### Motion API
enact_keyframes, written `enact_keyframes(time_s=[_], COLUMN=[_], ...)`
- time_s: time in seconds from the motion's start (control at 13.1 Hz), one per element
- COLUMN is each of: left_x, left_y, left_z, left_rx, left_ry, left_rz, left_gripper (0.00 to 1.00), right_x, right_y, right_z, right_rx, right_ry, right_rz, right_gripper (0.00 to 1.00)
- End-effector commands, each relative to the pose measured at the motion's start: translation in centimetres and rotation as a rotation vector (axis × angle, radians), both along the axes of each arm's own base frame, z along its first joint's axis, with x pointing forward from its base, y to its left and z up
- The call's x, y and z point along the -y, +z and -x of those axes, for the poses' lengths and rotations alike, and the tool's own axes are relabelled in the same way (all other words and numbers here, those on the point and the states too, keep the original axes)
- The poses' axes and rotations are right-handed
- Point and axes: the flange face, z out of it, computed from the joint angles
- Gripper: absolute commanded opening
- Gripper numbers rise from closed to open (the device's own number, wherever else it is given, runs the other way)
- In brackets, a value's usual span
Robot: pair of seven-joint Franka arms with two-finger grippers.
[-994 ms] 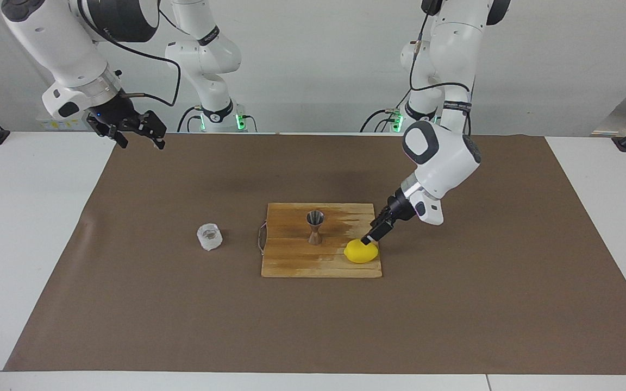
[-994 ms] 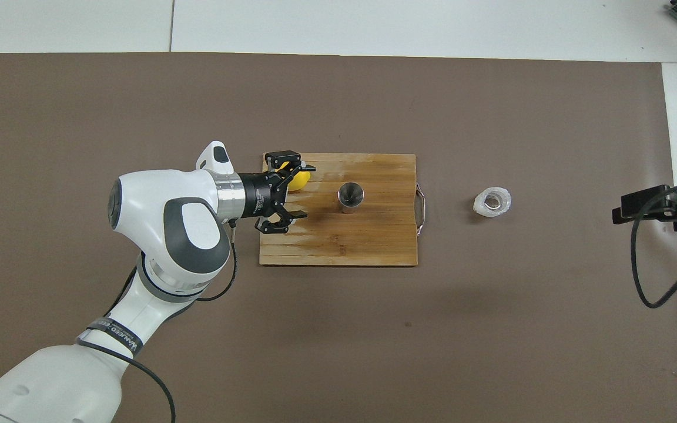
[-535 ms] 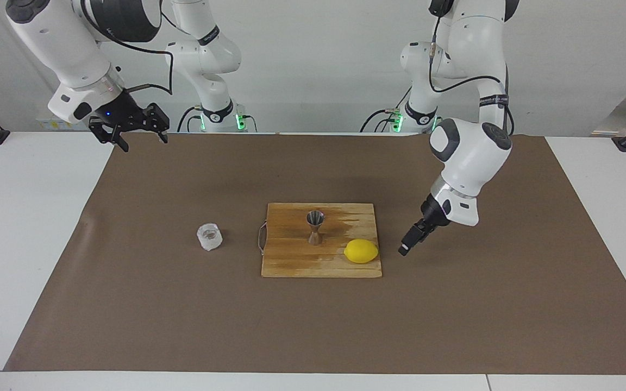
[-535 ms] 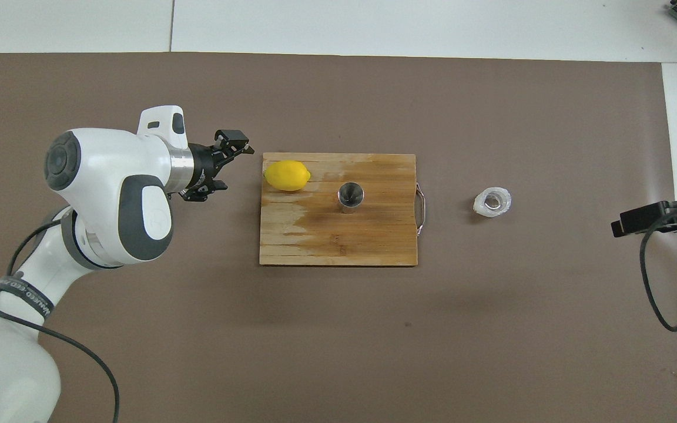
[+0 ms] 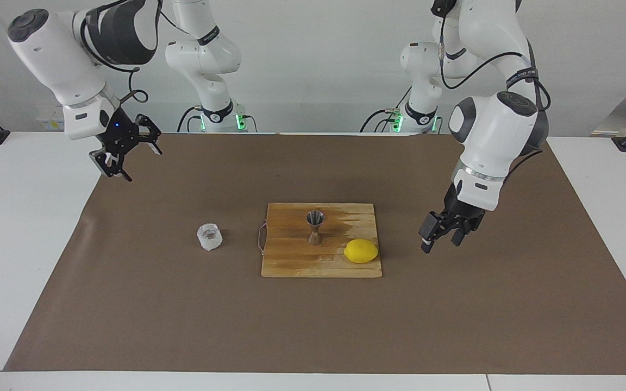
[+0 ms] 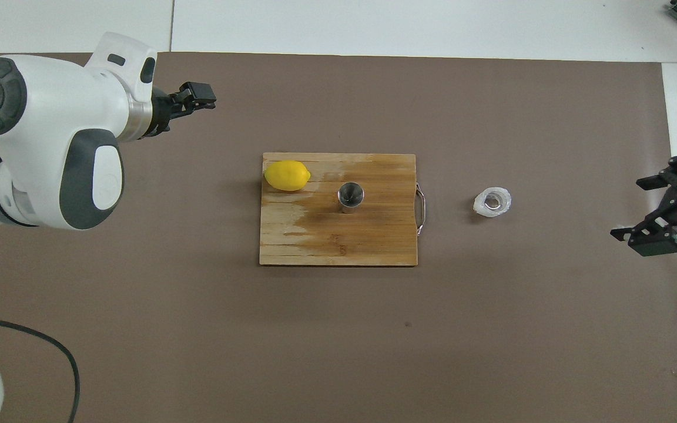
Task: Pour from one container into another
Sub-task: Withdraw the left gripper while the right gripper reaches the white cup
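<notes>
A: Two grippers, both empty. Nearest the robots: right gripper (image 5: 127, 155), raised over the mat's edge at the right arm's end, jaws apart.

B: Next out?

A: Steel jigger (image 5: 314, 227), upright on the wooden cutting board (image 5: 296, 266). Faceted glass tumbler (image 5: 210, 237), upright on the brown mat (image 5: 182, 315) beside the board's handle, toward the right arm's end.

B: Then the right arm is nearer the tumbler.

A: Likely so. Left gripper (image 5: 443, 238), jaws apart, hangs over the mat beside the lemon (image 5: 361, 251).

White wall (image 5: 318, 54), white table (image 5: 25, 228) w/ brown mat (image 5: 313, 326)
</notes>
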Motion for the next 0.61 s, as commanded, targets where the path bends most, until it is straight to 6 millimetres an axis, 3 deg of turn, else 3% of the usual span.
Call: enact_keyframes(time_s=[0.0,0.15,0.23,0.31,0.38,0.54], left_x=[-0.7,-1.7,-2.2,-3.0,-5.1,-6.3], left_y=[3.0,4.4,6.1,7.3,9.6,11.7], left_z=[-0.3,0.3,1.0,1.9,3.0,5.8], left_rx=[-0.022,-0.076,-0.085,-0.100,-0.103,-0.167], left_ry=[-0.098,-0.140,-0.144,-0.166,-0.183,-0.253], left_rz=[-0.109,-0.144,-0.151,-0.162,-0.174,-0.198], left_gripper=[1.00,1.00,1.00,1.00,1.00,1.00], right_x=[2.3,3.7,4.0,3.9,3.5,2.4], right_y=[-4.5,-9.4,-11.1,-12.3,-14.3,-16.4], right_z=[-1.2,-2.5,-3.0,-3.5,-3.6,-3.8], right_rx=[0.051,0.087,0.121,0.152,0.167,0.227], right_ry=[0.175,0.266,0.302,0.310,0.314,0.293], right_rz=[-0.109,-0.258,-0.295,-0.330,-0.396,-0.500], right_gripper=[1.00,1.00,1.00,1.00,1.00,1.00])
